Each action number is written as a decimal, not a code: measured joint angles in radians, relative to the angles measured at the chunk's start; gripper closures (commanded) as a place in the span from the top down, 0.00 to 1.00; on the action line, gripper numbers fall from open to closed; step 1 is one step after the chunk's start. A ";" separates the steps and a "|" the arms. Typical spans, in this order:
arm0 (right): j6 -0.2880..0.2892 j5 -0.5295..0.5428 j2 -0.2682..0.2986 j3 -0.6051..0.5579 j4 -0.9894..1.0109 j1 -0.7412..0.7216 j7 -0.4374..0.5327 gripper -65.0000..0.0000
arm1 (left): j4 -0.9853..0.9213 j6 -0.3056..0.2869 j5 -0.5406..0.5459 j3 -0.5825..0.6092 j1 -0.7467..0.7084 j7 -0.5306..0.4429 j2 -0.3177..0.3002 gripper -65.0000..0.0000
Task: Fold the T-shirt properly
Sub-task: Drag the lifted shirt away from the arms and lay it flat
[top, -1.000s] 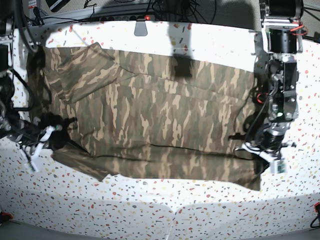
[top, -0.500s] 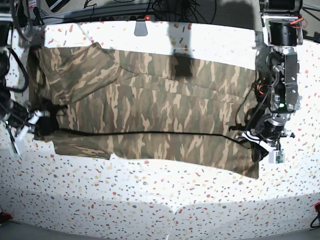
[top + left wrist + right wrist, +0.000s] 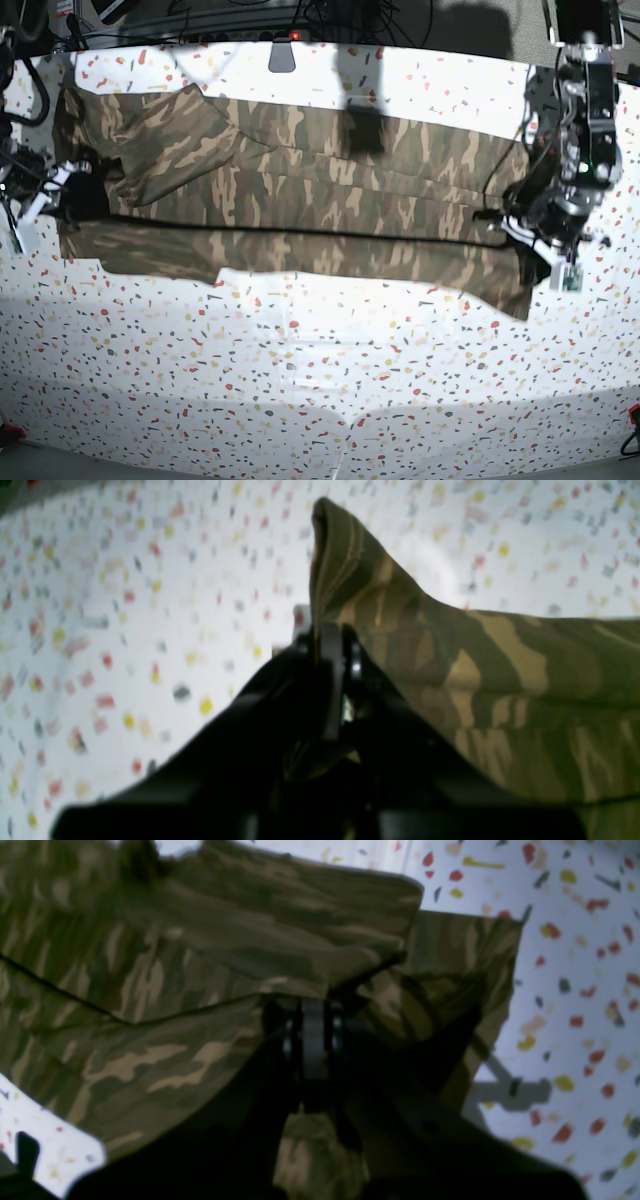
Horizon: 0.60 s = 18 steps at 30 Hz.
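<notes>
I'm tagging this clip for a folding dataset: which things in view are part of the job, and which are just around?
Part of the job:
- T-shirt
- left gripper, shut on the T-shirt
- right gripper, shut on the T-shirt

Just around:
- speckled table
- cables behind the table

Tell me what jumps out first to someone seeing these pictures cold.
The camouflage T-shirt dominates, stretched wide across the far half of the speckled white table. At each end a tool is shut on its cloth: the left tool at the base view's right, the right tool at its left. A dark straight fold line runs between them along the shirt.
</notes>
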State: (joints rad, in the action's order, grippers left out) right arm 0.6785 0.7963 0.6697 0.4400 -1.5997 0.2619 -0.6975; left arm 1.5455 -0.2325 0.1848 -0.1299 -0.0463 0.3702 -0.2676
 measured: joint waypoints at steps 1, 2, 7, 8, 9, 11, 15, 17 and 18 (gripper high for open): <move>0.000 0.000 -0.023 0.021 -0.015 0.020 -0.001 0.00 | 0.000 0.000 0.001 -0.005 -0.011 0.000 0.000 0.00; 0.000 -0.001 -0.050 0.041 -0.032 0.040 -0.002 0.00 | 0.000 0.000 0.002 -0.008 -0.021 0.000 -0.001 0.00; 0.000 -0.008 -0.160 0.114 -0.078 0.091 -0.006 0.00 | 0.000 0.005 0.000 -0.014 -0.066 -0.019 -0.001 0.00; 0.000 -0.024 -0.175 0.121 -0.078 0.090 -0.006 0.00 | 0.000 0.003 0.000 -0.014 -0.076 -0.029 -0.001 0.00; 0.000 -0.057 -0.188 0.122 -0.078 0.090 0.000 0.00 | 0.000 0.004 -0.001 -0.014 -0.084 -0.030 -0.001 0.00; 0.000 -0.112 -0.218 0.122 -0.078 0.090 0.000 0.00 | 0.000 0.005 -0.001 -0.014 -0.095 -0.027 -0.001 0.00; 0.000 -0.226 -0.272 0.122 -0.078 0.090 0.016 0.00 | 0.000 0.004 -0.005 -0.014 -0.122 -0.031 -0.002 0.00; 0.000 -0.256 -0.291 0.122 -0.078 0.090 0.027 0.00 | 0.000 0.005 -0.005 -0.014 -0.134 -0.034 -0.001 0.00; 0.000 -0.275 -0.299 0.122 -0.078 0.090 0.028 0.00 | 0.000 0.005 -0.005 -0.014 -0.137 -0.033 -0.001 0.00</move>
State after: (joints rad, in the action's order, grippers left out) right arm 0.6785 0.5217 0.3702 0.5625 -1.6775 0.3519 -0.6693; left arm 1.5455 -0.2279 0.1799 -0.1440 -0.1833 0.3370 -0.2687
